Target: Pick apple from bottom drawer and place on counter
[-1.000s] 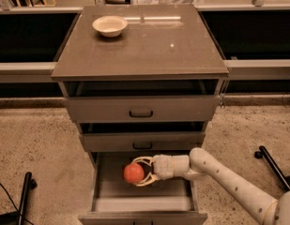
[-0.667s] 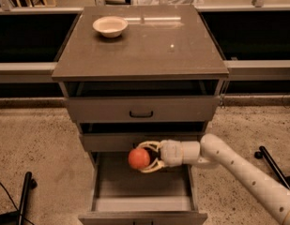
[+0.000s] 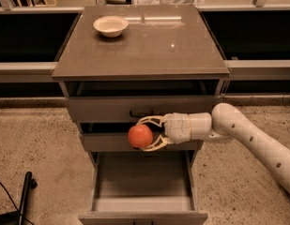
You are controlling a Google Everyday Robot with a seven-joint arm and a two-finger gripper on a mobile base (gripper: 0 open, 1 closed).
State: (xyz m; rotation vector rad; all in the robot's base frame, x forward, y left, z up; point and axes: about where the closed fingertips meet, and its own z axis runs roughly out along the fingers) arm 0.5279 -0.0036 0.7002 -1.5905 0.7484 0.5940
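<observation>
My gripper [image 3: 145, 134] is shut on the red-orange apple [image 3: 140, 136] and holds it in front of the middle drawer, well above the open bottom drawer [image 3: 142, 204]. The white arm reaches in from the right. The bottom drawer is pulled out and its grey floor shows nothing inside. The counter [image 3: 158, 46], a glossy grey-brown slab, tops the cabinet above the apple.
A white bowl [image 3: 110, 25] sits at the counter's back left. The top drawer [image 3: 141, 108] and the middle drawer [image 3: 102, 140] stand slightly open. A black pole [image 3: 23, 196] stands on the speckled floor at lower left. A rail runs behind the cabinet.
My gripper has lifted the apple out of the bottom drawer, up to the height of the middle drawer's front.
</observation>
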